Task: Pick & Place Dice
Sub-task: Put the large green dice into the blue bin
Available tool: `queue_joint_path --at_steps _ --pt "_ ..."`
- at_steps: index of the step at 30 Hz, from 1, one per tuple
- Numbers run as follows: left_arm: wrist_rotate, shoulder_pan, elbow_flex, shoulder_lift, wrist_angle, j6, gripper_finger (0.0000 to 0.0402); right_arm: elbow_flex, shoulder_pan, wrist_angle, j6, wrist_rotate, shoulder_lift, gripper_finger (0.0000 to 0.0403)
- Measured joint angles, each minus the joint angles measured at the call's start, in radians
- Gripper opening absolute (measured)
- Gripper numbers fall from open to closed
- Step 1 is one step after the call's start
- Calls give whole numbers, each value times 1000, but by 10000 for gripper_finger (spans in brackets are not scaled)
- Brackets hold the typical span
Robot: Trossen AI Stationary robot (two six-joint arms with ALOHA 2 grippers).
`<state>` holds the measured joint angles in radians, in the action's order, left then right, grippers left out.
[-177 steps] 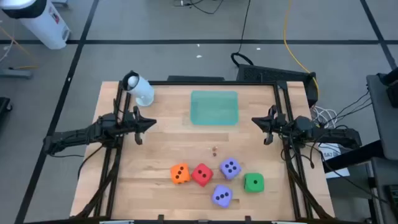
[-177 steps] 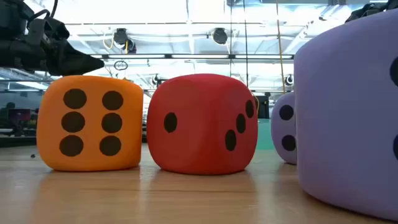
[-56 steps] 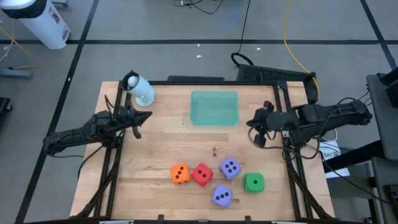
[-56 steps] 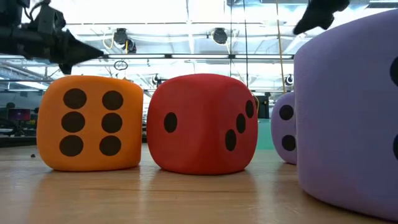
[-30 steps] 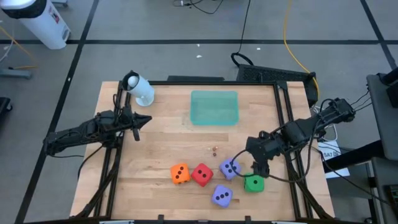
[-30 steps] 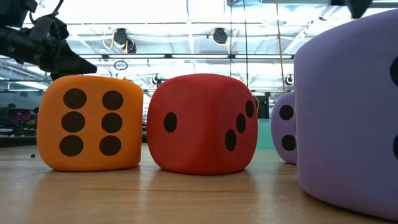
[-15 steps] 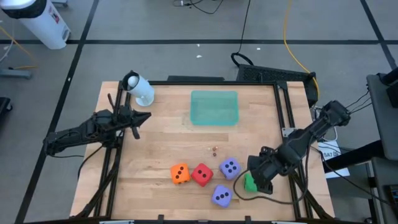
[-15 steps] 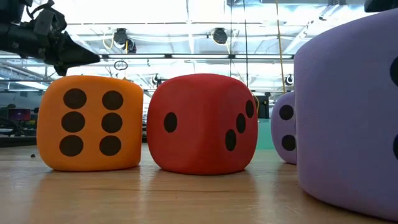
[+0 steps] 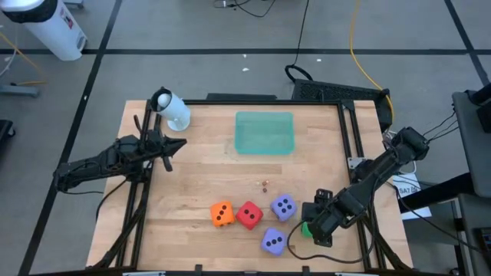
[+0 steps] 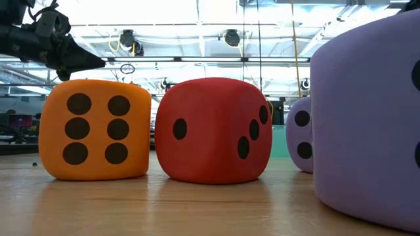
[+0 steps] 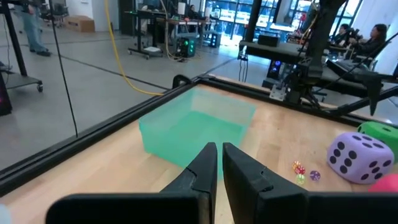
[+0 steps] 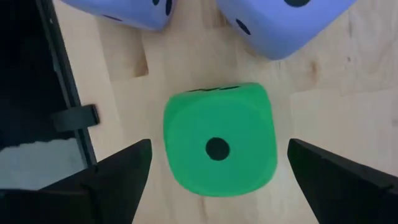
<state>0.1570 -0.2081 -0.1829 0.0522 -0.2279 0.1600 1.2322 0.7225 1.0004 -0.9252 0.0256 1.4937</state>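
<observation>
Right wrist view alone shows the right pincer [image 12: 214,180] spread wide above the green die [image 12: 217,140].

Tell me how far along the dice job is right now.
Done: nothing; the green bin is empty, and all five dice sit on the table. In hand: the right pincer is open, hovering above the green die, not closed on it. The left pincer waits shut near the table's left edge. Left: orange, red and two purple dice.
</observation>
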Motion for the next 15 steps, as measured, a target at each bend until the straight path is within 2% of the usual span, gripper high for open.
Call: queue_joint_path --at_steps 7,15 --pt "-1 0 0 0 -17 0 33 -37 49 -36 -41 40 0 368" --pt "-3 0 0 0 -17 7 33 -61 103 -91 5 158 20 349"
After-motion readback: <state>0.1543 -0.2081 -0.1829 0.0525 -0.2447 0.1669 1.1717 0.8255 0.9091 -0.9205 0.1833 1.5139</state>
